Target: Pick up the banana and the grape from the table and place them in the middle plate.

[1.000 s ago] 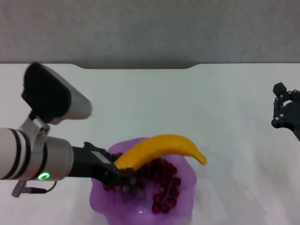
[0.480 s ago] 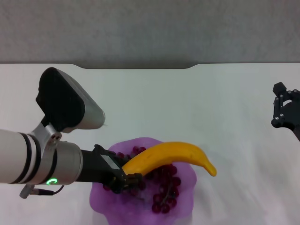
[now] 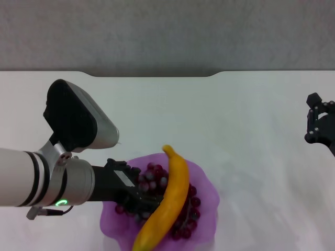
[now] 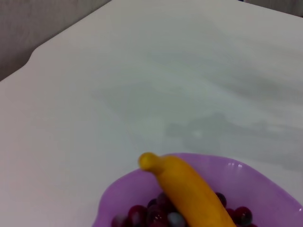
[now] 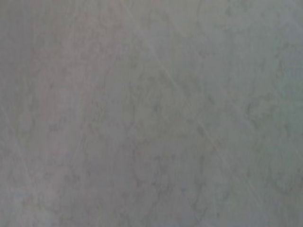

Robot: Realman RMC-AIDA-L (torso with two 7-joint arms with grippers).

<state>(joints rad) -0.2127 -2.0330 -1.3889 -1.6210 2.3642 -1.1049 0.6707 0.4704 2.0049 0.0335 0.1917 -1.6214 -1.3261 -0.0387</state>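
Reaching in low over the near-left side of the middle plate (image 3: 209, 196), the left gripper (image 3: 137, 201) sits right beside the banana (image 3: 168, 204). Its fingers are parted, not closed on anything. The banana lies lengthwise across the dish on top of the grape (image 3: 152, 180) bunch, one end pointing toward the far rim and the other toward the near rim. The left wrist view shows the same: the banana (image 4: 189, 189) resting on the grapes (image 4: 147, 215) inside the scalloped purple plate (image 4: 265, 184), with bare table (image 4: 142, 71) beyond.

The banana looks smooth, firm and light. It is balanced on a lumpy bed, so it would likely roll or slide if nudged; a hold across its thick middle would be steadiest. The grapes are soft and loosely joined and are best lifted by the stem or cradled as a cluster.

Both fruits appear to be in the plate. The right gripper (image 3: 318, 124) is parked at the table's right edge (image 3: 251, 115), well away.
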